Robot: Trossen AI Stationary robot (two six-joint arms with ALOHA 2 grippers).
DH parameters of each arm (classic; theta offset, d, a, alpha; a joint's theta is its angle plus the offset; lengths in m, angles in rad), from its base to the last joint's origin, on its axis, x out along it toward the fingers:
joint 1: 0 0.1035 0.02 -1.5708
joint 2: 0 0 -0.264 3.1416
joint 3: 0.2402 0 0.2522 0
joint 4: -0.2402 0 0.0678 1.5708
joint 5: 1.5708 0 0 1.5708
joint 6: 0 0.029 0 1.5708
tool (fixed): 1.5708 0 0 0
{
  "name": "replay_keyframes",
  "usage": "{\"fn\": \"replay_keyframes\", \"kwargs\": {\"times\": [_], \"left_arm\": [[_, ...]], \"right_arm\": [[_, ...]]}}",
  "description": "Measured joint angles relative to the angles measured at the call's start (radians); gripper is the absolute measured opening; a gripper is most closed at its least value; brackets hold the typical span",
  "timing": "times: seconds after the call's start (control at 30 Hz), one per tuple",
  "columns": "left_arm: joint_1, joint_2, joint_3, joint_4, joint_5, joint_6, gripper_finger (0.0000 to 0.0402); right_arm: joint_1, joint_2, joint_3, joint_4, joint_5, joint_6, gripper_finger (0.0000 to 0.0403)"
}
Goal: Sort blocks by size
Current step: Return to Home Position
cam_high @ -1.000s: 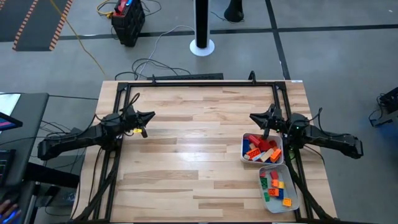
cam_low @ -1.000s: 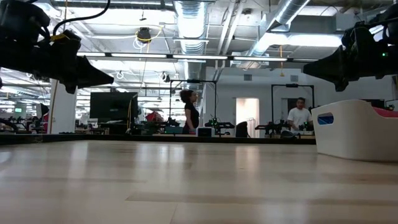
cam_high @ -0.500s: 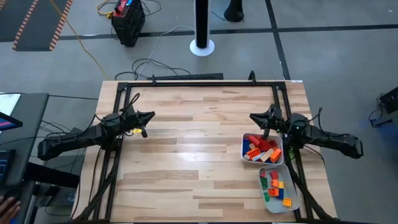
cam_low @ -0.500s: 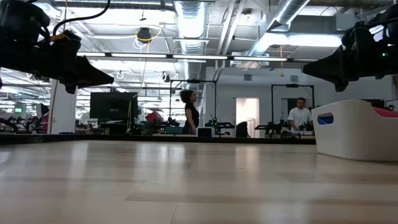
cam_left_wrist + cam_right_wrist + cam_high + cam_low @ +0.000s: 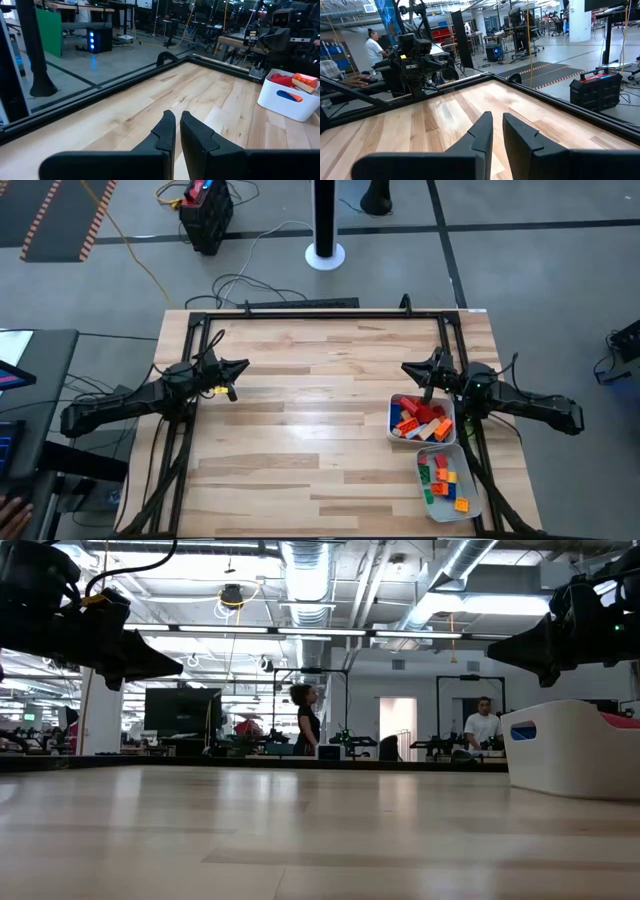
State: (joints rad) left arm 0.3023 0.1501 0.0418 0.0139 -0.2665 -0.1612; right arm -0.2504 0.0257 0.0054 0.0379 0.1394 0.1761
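**Inspector:** Position of the arms?

**Assistant:** The left gripper hangs above the left side of the pale wooden table. Its jaws are together and hold nothing. The right gripper hangs above the right side, just beyond the farther white rectangular plastic tray, with its jaws likewise together and empty.

**Inspector:** And the small coloured plastic blocks?

**Assistant:** All lie in two trays at the table's right. Oblong red and orange ones fill the farther tray. Smaller mixed ones lie in the nearer white tray, just beside it.
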Motion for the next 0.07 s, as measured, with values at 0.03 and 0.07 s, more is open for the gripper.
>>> {"fn": "replay_keyframes", "kwargs": {"times": [0.03,0.07], "left_arm": [[0.0,0.0,0.0,0.0,0.0,0.0,0.0021],[0.0,0.0,0.0,0.0,0.0,0.0,0.0021]], "right_arm": [[0.0,0.0,0.0,0.0,0.0,0.0,0.0071],[0.0,0.0,0.0,0.0,0.0,0.0,0.0071]]}}
